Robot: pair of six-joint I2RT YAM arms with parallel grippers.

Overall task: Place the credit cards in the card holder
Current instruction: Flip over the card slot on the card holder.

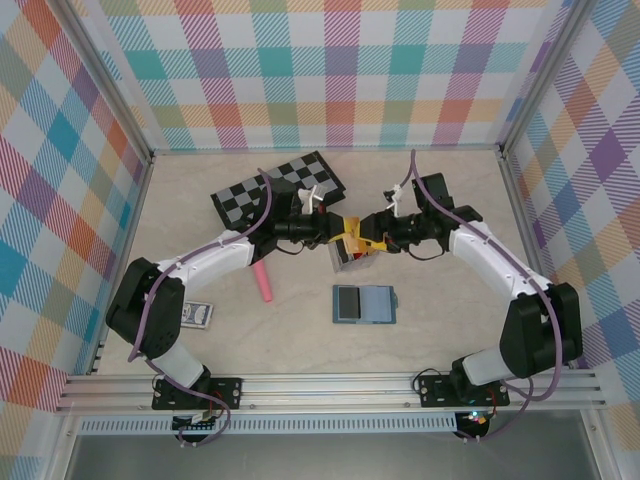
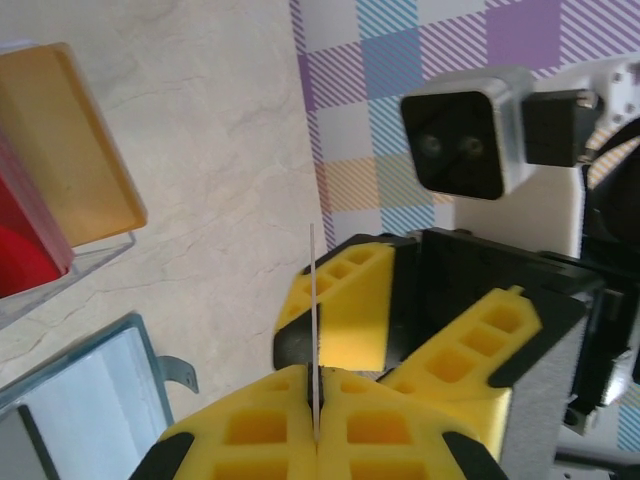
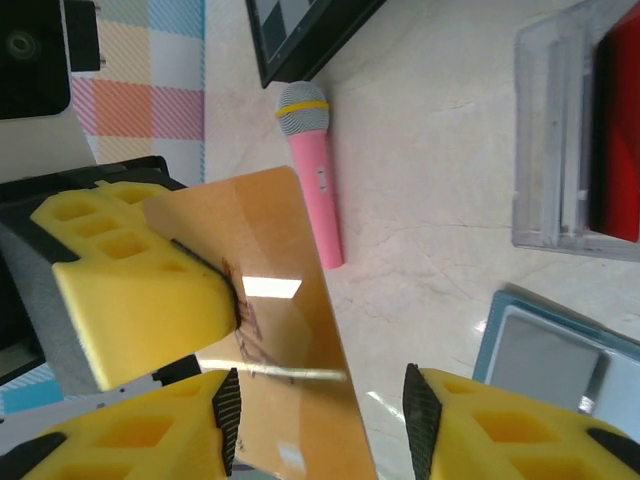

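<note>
Bases of both arms are bolted at the near edge of the counter [image 1: 440, 330]. The left arm [image 1: 215, 255] and the right arm [image 1: 490, 255] each bow outward at the elbow and reach inward, so their wrists face each other over the middle of the counter.

Just nearer than that meeting point, the card holder [image 1: 365, 303] lies opened flat on the counter with its paler inside up. It is apart from both arms.

Above it, the left jaws are clamped on a tan-yellow card [image 3: 270, 250], which the left wrist view shows edge-on as a thin line standing out of the closed yellow fingers [image 2: 250, 435]. The right jaws stand apart on either side of that card's free end. There is a clear gap beside one pad, so they are not gripping it.

Beside the card holder, under the wrists, a clear tray [image 3: 550, 140] holds a red card [image 3: 620, 120] and another tan card [image 2: 70, 150].

A pink toy microphone [image 1: 262, 282] lies to the left. A checkered board [image 1: 278, 190] lies farther back.
</note>
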